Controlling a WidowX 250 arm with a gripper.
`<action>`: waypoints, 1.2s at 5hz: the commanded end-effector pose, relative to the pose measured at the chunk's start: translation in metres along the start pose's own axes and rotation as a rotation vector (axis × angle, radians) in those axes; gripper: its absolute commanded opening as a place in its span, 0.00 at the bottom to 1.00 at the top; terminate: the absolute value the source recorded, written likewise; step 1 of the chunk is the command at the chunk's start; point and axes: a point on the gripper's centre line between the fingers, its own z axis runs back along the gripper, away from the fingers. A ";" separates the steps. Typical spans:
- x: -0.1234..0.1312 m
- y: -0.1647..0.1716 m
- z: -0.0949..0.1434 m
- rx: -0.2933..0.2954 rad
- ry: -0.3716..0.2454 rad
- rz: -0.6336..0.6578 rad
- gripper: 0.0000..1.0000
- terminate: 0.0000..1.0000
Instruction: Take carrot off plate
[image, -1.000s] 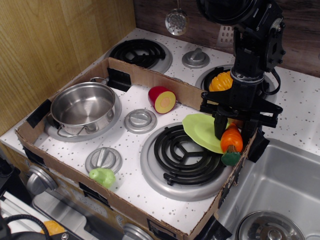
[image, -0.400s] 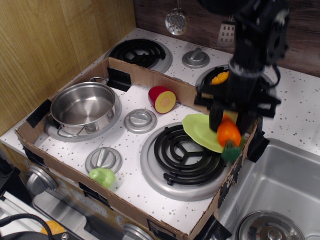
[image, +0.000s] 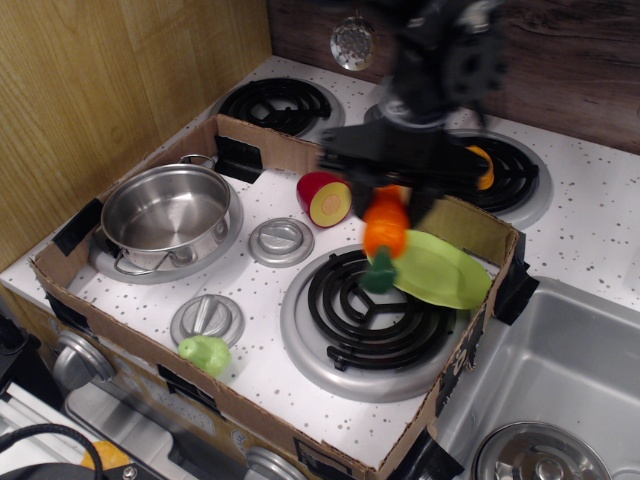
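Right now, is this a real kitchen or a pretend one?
Probably a pretend play kitchen: the stove's coil burner sits beside a small sink, and the gripper holds a toy carrot above a green plate.

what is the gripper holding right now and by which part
The gripper holds the carrot by its upper orange end; the green stub hangs down, lifted above the plate.

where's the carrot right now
In the camera view the carrot hangs green end down in the gripper, right of centre, just left of the plate and over the front burner.
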 end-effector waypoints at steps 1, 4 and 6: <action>0.011 0.067 -0.018 0.004 -0.142 -0.055 0.00 0.00; 0.038 0.095 -0.040 -0.040 -0.163 -0.053 0.00 0.00; 0.042 0.093 -0.038 -0.034 -0.170 -0.031 1.00 0.00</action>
